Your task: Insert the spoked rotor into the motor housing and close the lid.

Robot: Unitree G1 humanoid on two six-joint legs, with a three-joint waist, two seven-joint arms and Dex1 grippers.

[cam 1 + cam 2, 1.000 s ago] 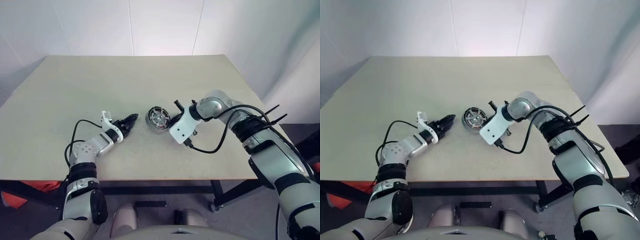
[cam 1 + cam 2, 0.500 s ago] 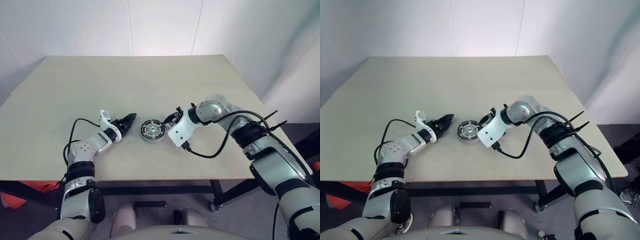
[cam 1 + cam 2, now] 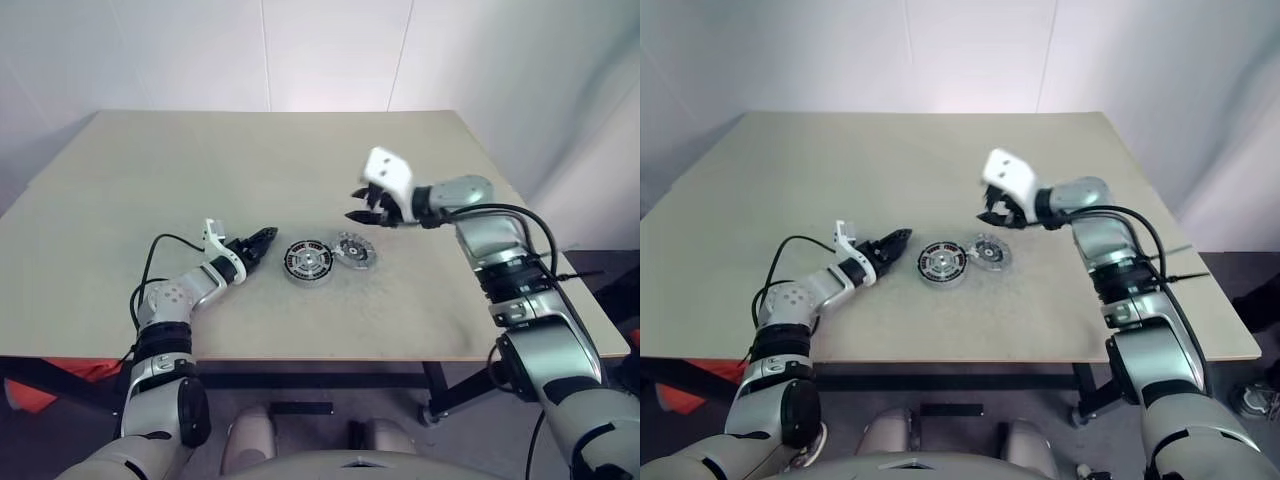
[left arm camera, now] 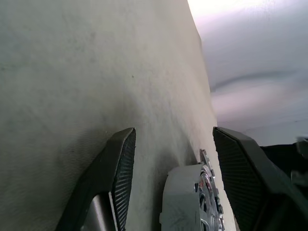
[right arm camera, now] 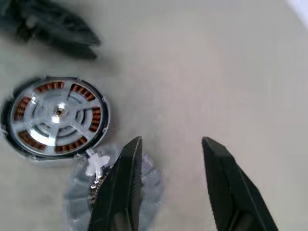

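Right hand (image 3: 362, 216) now lifted clear of the bench (image 3: 150, 170), fingers apart, empty. Housing (image 3: 306, 261) flat with rotor seated inside; lid (image 3: 353, 250) just beside it. Left hand (image 3: 263, 238) apart, near housing. Next: lid on.

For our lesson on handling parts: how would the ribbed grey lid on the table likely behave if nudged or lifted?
The lid looks like rigid plastic, so probably stiff. It lies flat beside the motor housing, so it should slide, not roll. Thin and low, likely awkward to pinch.
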